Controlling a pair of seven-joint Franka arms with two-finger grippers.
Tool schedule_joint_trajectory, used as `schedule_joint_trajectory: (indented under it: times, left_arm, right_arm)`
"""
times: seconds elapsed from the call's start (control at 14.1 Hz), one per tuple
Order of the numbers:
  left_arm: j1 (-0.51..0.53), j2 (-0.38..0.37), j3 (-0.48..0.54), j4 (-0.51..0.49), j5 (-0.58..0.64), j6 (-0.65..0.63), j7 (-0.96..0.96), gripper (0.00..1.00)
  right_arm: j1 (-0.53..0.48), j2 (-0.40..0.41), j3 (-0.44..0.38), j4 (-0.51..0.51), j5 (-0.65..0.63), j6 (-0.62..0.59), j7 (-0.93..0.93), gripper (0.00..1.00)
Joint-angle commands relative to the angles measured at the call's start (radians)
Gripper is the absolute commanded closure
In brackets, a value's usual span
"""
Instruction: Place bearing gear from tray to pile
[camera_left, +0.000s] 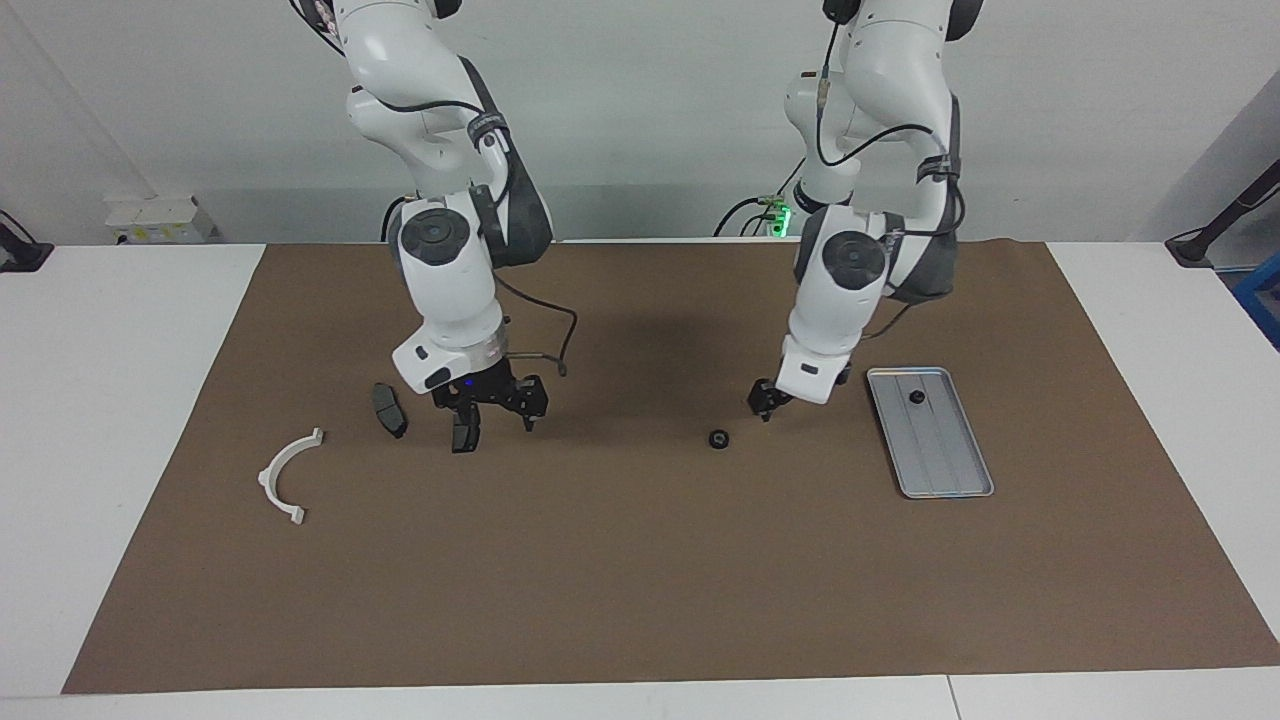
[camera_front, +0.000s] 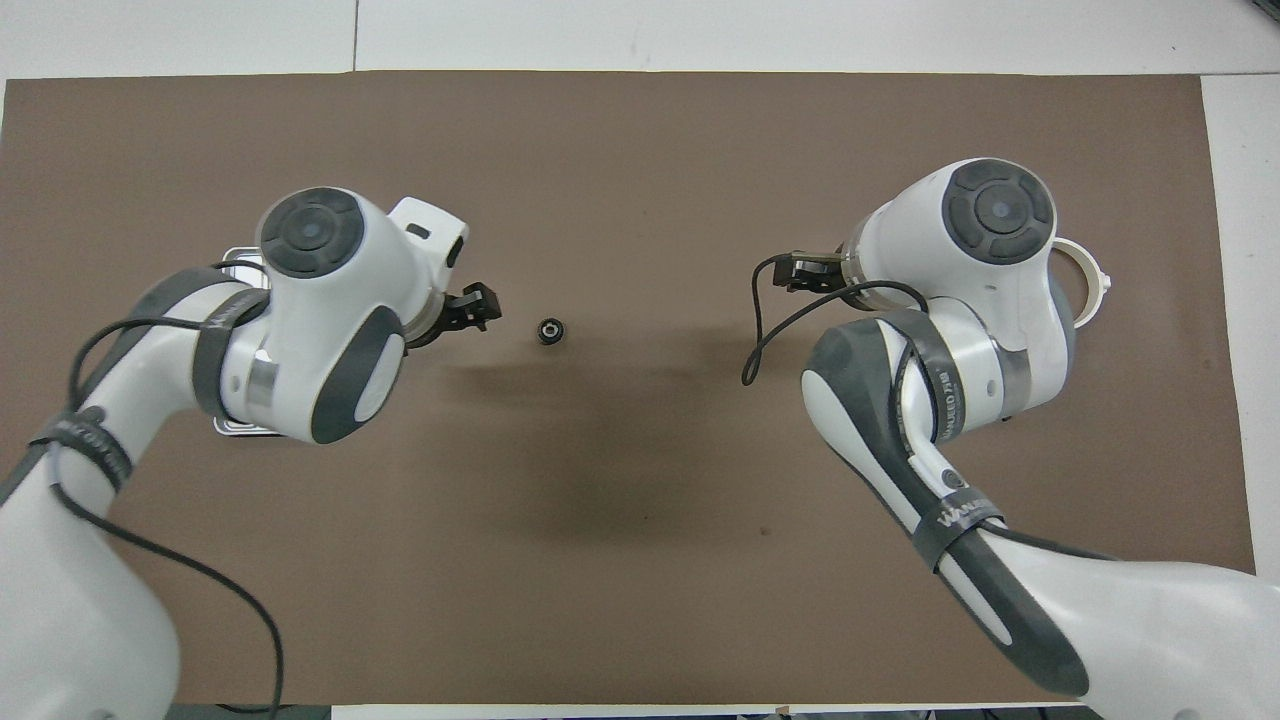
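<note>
A: What does the bearing gear (camera_left: 718, 439) look like?
B: A small black ring-shaped part with a hole through its middle, lying flat on the brown mat (camera_left: 640, 600). It sits just beside the left gripper (camera_left: 764, 404), toward the right arm's end of the table and clear of its fingertips.

A: Is that gripper gripping anything?
B: No, it holds nothing. I cannot make out how far its fingers stand apart.

A: And the tray (camera_left: 950, 470)?
B: Silver-grey, ridged lengthwise, just beside the left gripper toward the left arm's end. One small dark part (camera_left: 916, 397) lies in it, at the end nearer the robots.

A: The right gripper (camera_left: 492, 417)?
B: Fingers spread, empty, over the mat. Close by it lie two dark grey curved pads (camera_left: 389, 410), one partly under it, and one white half-ring bracket (camera_left: 287, 477) farther out.
</note>
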Motion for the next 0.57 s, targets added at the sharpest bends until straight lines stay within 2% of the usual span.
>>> schedule_joint_trajectory:
  times: [0.0, 0.14, 0.28, 0.35, 0.5]
  left_arm:
    - [0.151, -0.114, -0.009, -0.172, 0.002, 0.017, 0.298, 0.0]
    - [0.242, -0.114, -0.009, -0.18, 0.003, 0.04, 0.441, 0.0]
    - [0.307, -0.114, -0.009, -0.206, 0.002, 0.085, 0.494, 0.0]
    - [0.313, -0.109, -0.009, -0.225, 0.002, 0.114, 0.496, 0.08]
    - [0.33, -0.099, -0.009, -0.252, 0.002, 0.168, 0.482, 0.21]
  right_arm:
    - [0.089, 0.059, -0.002, 0.13, 0.0, -0.091, 0.182, 0.0]
    - [0.158, 0.109, -0.002, 0.228, 0.001, -0.137, 0.271, 0.0]
    - [0.224, 0.158, -0.002, 0.314, 0.003, -0.18, 0.314, 0.0]
    - [0.258, 0.198, -0.003, 0.355, 0.004, -0.207, 0.342, 0.0]
    - [0.312, 0.343, -0.006, 0.529, -0.003, -0.232, 0.464, 0.0]
